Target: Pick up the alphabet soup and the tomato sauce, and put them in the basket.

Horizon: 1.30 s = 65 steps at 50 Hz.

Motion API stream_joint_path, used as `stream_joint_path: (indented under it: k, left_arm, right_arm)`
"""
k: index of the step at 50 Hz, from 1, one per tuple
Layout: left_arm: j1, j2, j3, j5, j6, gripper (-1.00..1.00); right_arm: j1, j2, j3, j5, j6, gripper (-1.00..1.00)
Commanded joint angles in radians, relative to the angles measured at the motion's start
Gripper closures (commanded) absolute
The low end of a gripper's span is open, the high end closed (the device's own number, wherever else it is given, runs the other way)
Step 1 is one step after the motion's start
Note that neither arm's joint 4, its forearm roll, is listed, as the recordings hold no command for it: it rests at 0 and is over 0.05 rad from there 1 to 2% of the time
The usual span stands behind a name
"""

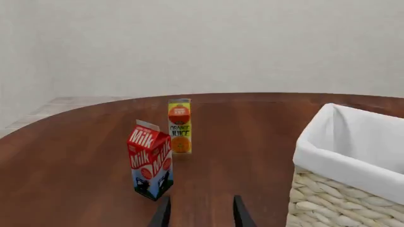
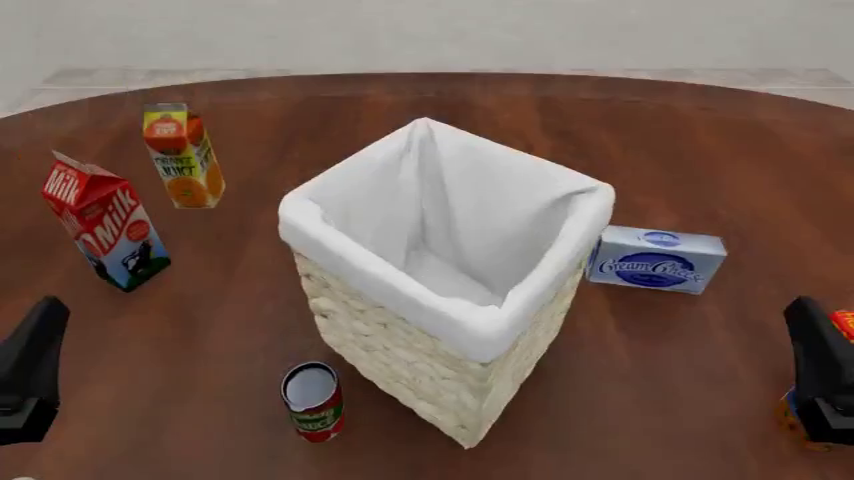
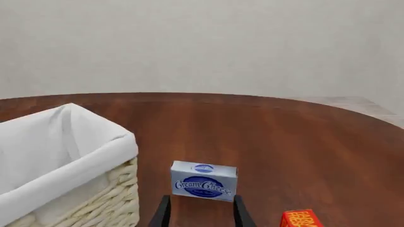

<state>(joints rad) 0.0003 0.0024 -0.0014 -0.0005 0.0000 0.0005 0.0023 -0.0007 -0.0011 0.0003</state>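
Neither can is lifted yet, so the task appears to sit at its first step. At the far left the left claw hangs low over the dark polished wood table, its fingers parted with nothing between them in its wrist view. Beyond it stand a gabled milk carton and a slim orange juice carton, both glossy printed card. Next comes the tomato sauce, a small cylinder with a silver top and red-and-green label, upright just beside the near corner of the basket; the left claw's next move is likely a reach toward it. The basket is tall, square, cream wicker with a white cloth liner. To its right lies a flat cream cheese box. The right claw is likewise spread and empty; the alphabet soup cannot be clearly made out, only scraps of colour beside that claw.
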Motion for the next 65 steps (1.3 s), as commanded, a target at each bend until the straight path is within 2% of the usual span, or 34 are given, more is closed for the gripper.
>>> stream_joint_path:
  k: [1, 19, 34, 44, 53, 58, 65]
  left_arm:
    - [0.001, 0.012, -0.002, -0.007, -0.007, -1.00]
    - [-0.023, 0.060, 0.000, -0.054, -0.012, -1.00]
    - [-0.022, 0.059, -0.014, -0.054, -0.006, -1.00]
    - [-0.036, 0.124, -0.092, -0.059, -0.026, -1.00]
    - [-0.072, 0.138, -0.193, 0.012, -0.010, -1.00]
    - [-0.112, 0.164, -0.204, 0.017, -0.022, -1.00]
    - [-0.118, 0.182, -0.249, 0.045, -0.009, -1.00]
  right_arm:
    - [0.005, 0.019, -0.003, -0.013, 0.003, -1.00]
    - [0.018, 0.076, 0.000, -0.068, 0.001, -1.00]
    - [0.022, 0.055, 0.000, -0.049, -0.009, -1.00]
    - [0.021, 0.033, 0.000, -0.030, -0.009, -1.00]
    - [0.026, 0.039, 0.000, -0.033, -0.018, -1.00]
    - [0.033, 0.054, 0.000, -0.045, -0.023, -1.00]
    - [0.040, 0.075, 0.000, -0.064, -0.026, -1.00]
